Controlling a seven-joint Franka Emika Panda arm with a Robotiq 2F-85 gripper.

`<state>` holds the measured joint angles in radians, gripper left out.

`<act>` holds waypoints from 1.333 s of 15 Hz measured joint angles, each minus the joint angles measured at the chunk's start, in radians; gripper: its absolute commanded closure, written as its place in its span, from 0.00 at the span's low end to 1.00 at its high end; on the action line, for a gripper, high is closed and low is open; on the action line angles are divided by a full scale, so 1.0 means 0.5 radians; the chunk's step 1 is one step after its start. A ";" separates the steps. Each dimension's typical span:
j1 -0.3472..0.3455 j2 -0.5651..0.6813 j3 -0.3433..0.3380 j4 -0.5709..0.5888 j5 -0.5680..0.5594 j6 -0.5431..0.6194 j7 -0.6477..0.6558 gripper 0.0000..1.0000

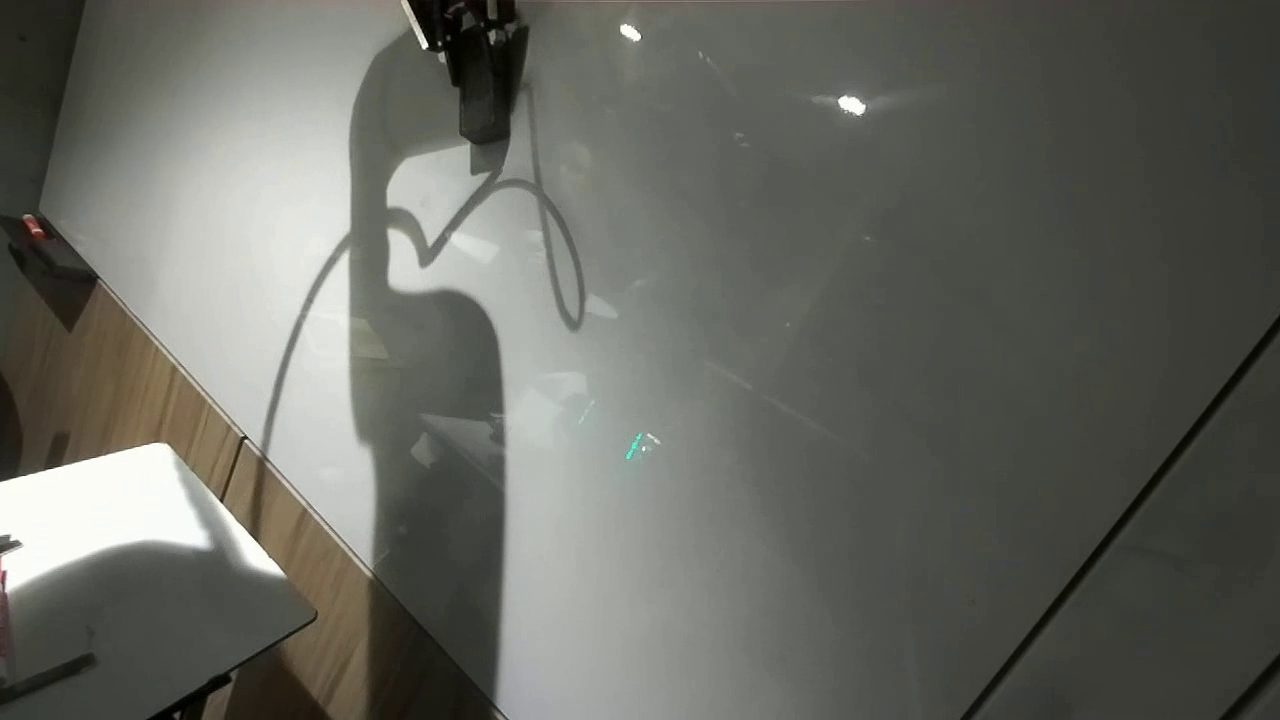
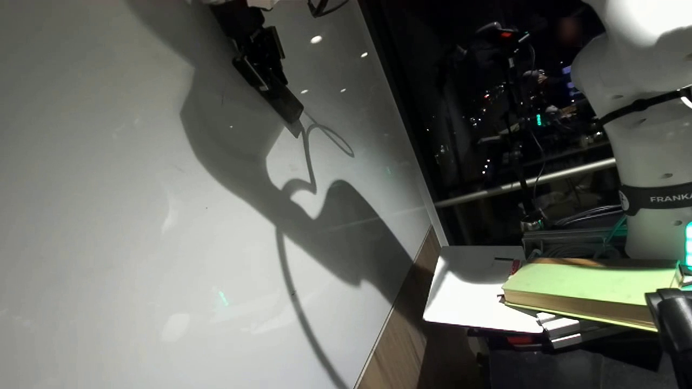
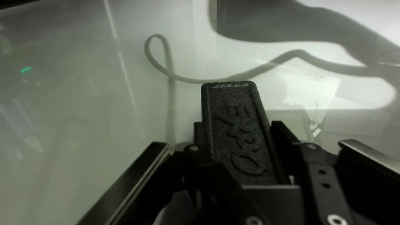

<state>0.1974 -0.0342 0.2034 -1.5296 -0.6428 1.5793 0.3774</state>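
Eraser (image 3: 240, 134), wrist view: sat lengthwise in the tool (image 3: 237, 126), its free end pointing out over the board (image 3: 90, 100); raised lettering (image 3: 247, 140) ran along it, reading EXPO.
Tool: closed snugly on the eraser's two sides, no wider than its body; nothing else showed in its grip.
Grip and board: the grip looked settled, and the step in hand seemed to be holding the eraser up to the board. The next move seemed to call for a firm hold and the eraser's face squared to the surface.
Shadow (image 1: 430, 370), in an exterior view: greyed much of the board below the eraser; contact could not be judged.
Green glint (image 1: 634, 447): reflection or ink, hard to say.
Tray (image 1: 60, 258): stood at the board's edge with a red thing (image 1: 33, 227), too small to name.
Worktop (image 1: 190, 590): cut off by the frame; its dark strip (image 1: 48, 677) might have been a pen or a shadow.
Book (image 2: 584, 281), in an exterior view: lay by the worktop, well apart from the eraser.
Arm (image 2: 643, 146): showed only in part, its links to the tool out of frame.
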 measured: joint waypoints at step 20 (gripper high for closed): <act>0.176 0.148 0.220 0.505 -0.006 -0.084 -0.047 0.71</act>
<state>0.2855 0.0399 0.3136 -1.2771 -0.6459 1.5372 0.3540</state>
